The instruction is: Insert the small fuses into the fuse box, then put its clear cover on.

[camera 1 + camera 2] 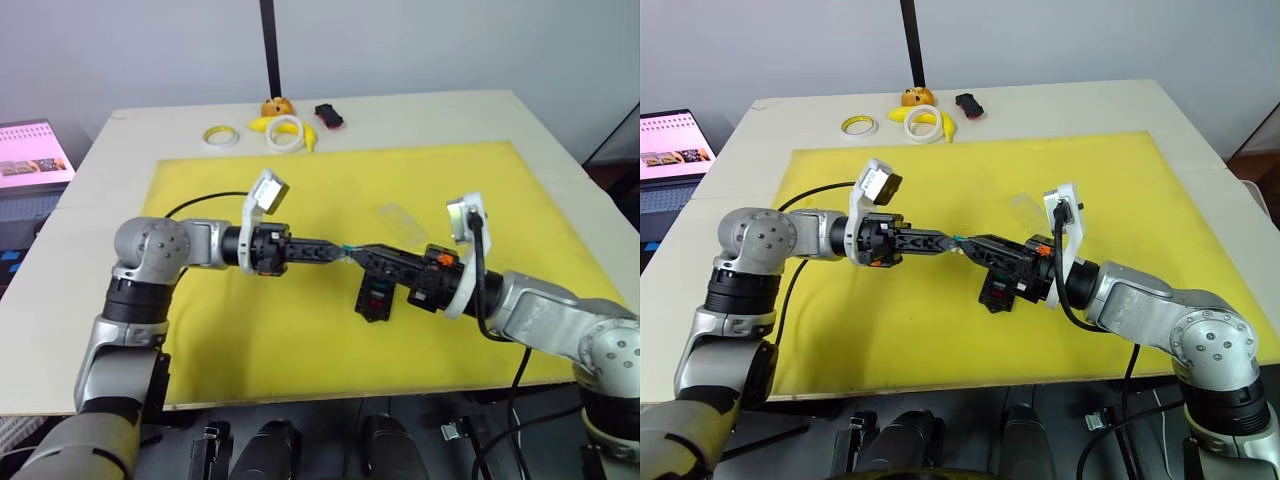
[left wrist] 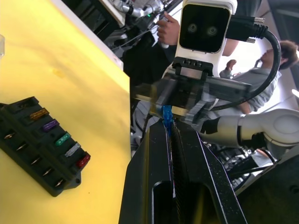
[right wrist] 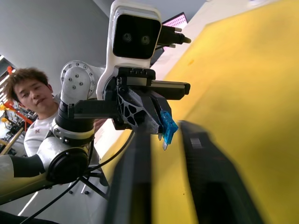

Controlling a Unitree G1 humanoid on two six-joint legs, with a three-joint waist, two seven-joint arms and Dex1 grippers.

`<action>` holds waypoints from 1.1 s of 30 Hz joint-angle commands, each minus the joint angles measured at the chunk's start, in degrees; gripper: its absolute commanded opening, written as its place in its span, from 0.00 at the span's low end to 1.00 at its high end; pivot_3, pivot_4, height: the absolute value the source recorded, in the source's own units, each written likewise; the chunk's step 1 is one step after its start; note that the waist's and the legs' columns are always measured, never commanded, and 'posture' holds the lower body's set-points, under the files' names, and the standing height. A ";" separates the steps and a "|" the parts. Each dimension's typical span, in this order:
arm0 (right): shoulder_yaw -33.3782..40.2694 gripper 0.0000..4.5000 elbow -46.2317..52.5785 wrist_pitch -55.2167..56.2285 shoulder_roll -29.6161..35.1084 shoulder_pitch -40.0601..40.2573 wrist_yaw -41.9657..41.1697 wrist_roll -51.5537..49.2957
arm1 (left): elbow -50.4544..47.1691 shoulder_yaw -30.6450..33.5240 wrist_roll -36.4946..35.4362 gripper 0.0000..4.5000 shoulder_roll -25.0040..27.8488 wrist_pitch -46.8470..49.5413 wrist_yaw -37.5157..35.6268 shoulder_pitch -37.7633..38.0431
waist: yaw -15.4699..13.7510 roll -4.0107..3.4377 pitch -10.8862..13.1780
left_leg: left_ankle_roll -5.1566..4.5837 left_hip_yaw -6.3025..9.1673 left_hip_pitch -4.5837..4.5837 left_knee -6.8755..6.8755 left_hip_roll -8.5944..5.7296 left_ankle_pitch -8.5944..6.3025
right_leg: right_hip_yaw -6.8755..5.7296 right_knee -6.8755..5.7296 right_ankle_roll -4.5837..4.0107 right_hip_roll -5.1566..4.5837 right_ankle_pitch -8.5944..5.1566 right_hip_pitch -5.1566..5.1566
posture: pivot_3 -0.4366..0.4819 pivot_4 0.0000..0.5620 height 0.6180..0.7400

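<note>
- The left gripper (image 1: 340, 252), just left of the fuse box and raised above the mat, had its two black fingers pressed together on a small blue translucent plastic fuse (image 3: 167, 127), metal prongs pointing away from the fingers.
- The small black rectangular plastic fuse box (image 1: 376, 297) lay on the yellow mat (image 1: 240, 330); orange, purple, teal, grey and red fuses (image 2: 60, 139) already sat in one row.
- The right gripper (image 1: 980, 245), reaching over the fuse box, met the left gripper tip to tip, its fingers spread either side of the blue fuse.
- Judgement: this looked like a hand-over; the right fingers should close squarely on the fuse body before the left ones release.
- The transparent rectangular plastic clear cover (image 1: 399, 219) lay on the mat beyond the fuse box, to its right, untouched.
</note>
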State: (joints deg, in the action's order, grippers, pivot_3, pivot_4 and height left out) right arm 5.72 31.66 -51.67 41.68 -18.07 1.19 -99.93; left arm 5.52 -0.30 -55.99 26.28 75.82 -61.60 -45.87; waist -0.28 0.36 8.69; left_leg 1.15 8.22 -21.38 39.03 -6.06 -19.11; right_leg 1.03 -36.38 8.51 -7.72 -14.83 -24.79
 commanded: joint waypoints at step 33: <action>-4.31 0.00 -10.37 17.16 15.25 -0.67 -41.24 51.80 | 16.94 -17.32 36.41 1.00 -1.53 -59.63 -21.85 -6.78 | -0.21 0.02 0.02 | -0.09 -0.13 -0.02 0.09 -0.11 -0.04 | -0.10 0.18 0.09 0.03 0.10 0.13 | 0.48 0.27 1.00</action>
State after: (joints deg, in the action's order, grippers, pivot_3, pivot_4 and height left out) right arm 2.36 21.67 -39.29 56.80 -17.38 -35.99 -53.85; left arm 21.43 -17.84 -21.81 25.18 20.98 -83.55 -51.01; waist -0.48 0.37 8.72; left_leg 1.06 8.08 -21.41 39.12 -6.17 -19.16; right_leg 0.92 -36.20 8.60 -7.69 -14.73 -24.67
